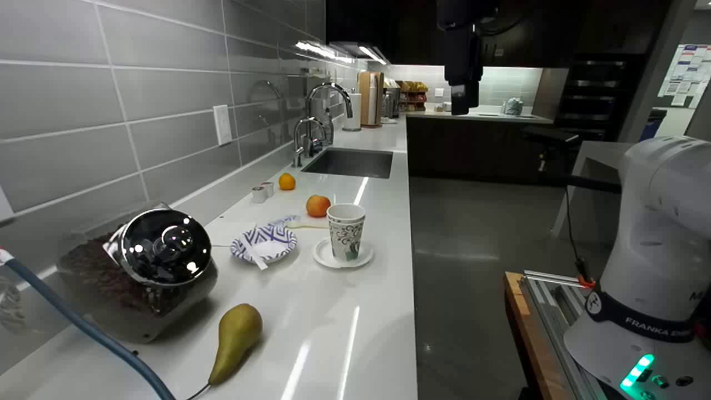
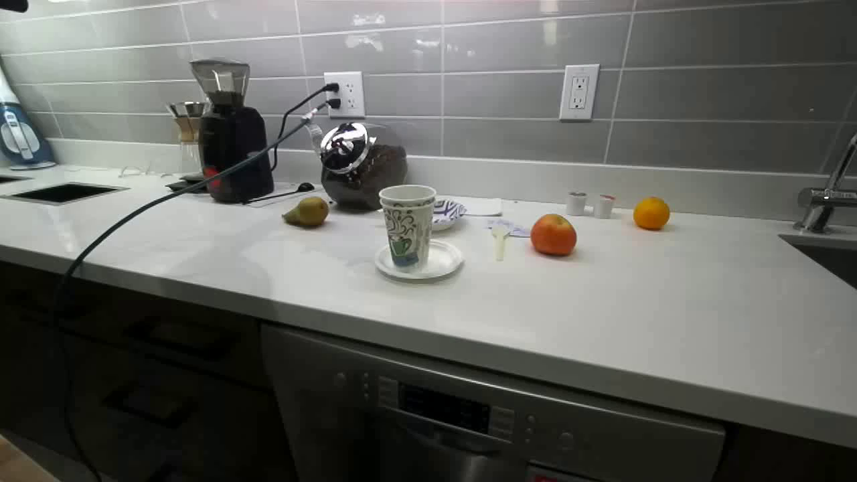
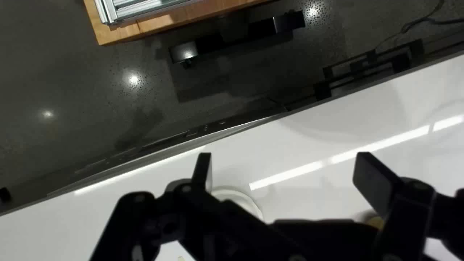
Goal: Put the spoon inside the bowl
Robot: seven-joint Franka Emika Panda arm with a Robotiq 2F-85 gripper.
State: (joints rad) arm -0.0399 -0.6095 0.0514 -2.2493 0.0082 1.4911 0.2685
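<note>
The cream spoon lies on the counter in both exterior views, its head beside a flat blue-patterned piece. The white bowl with dark blue stripes sits near it in both exterior views; a thin white strip lies across it, and the cup partly hides it in an exterior view. My gripper hangs high above the counter level in an exterior view. In the wrist view the gripper is open with nothing between its fingers. The bowl is hidden there; a tiny cream tip at the bottom may be the spoon.
White paper cups stand on a saucer near the bowl. An apple, an orange, a pear and a steel-lidded jar lie around. The sink and tiled wall bound the counter.
</note>
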